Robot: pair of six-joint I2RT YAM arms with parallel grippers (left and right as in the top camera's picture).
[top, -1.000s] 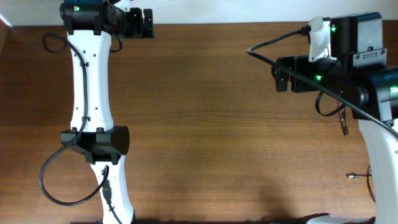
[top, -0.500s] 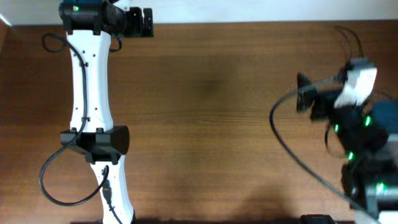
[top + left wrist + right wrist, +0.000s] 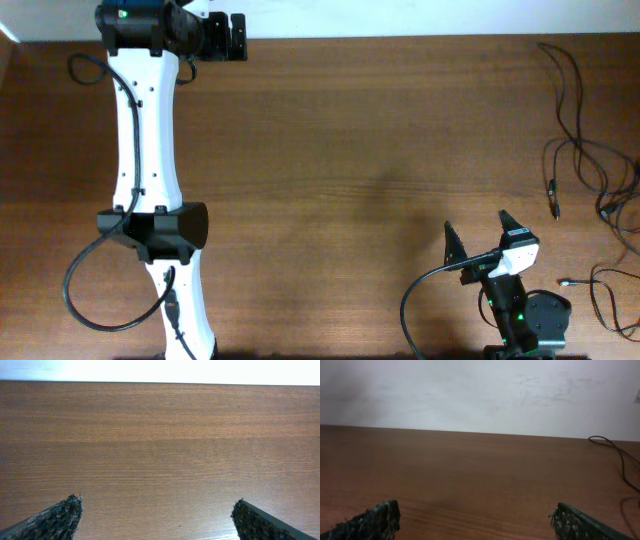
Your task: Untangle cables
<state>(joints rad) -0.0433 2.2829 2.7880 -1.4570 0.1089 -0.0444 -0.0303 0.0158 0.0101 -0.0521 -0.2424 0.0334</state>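
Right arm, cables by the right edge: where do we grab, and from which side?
Grip the cables on the loose strand just above its plug, coming in from the middle of the table with the right gripper, which is open. That strand lies flat, apart from the bunch at the edge, so it is likely the easiest to pull free.

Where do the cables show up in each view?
Overhead: cables run down the right edge of the picture, from the top to the lower right, to the right of the right gripper.
Left wrist: not in it; only bare table.
Right wrist: cables show as one loop at the right edge.
Shared landmark: the table's far edge against the white wall.
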